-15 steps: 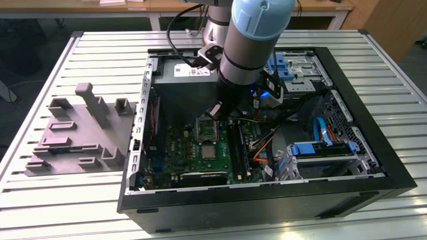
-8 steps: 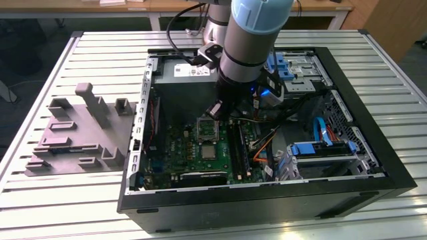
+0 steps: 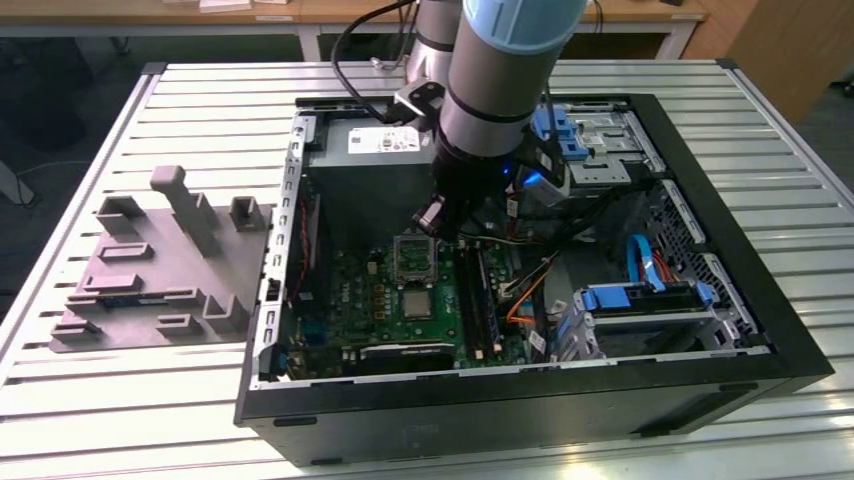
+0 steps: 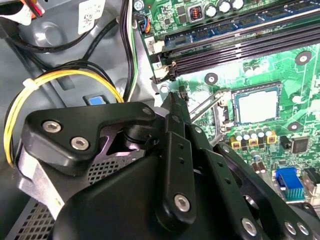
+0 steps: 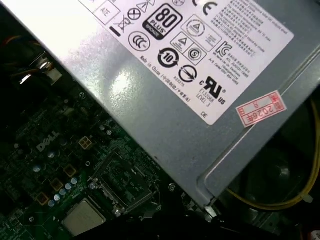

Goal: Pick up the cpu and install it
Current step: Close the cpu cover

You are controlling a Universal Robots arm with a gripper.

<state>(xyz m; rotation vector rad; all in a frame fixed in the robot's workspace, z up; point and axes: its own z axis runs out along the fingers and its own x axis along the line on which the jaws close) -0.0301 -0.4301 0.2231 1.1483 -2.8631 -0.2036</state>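
The cpu (image 3: pixel 418 303) is a small square with a pale silvery top, lying flat on the green motherboard inside the open computer case. In both wrist views the cpu (image 4: pixel 257 106) (image 5: pixel 82 218) rests inside its socket outline. The black metal socket frame (image 3: pixel 414 258) (image 5: pixel 122 182) stands hinged open right beside it. My gripper (image 3: pixel 434 225) hangs over the frame's end of the socket, a little above the board and apart from the cpu. In the second wrist view the gripper (image 4: pixel 172 100) tapers towards the socket's open lever, with nothing seen in it.
A grey power supply (image 3: pixel 367 165) (image 5: pixel 165 75) sits just behind the socket. Black memory slots (image 4: pixel 240 45), yellow and black cables (image 4: pixel 65 80) and a blue drive cage (image 3: pixel 641 300) crowd the case. A grey moulded tray (image 3: pixel 160 270) lies on the slatted table at the exterior view's left.
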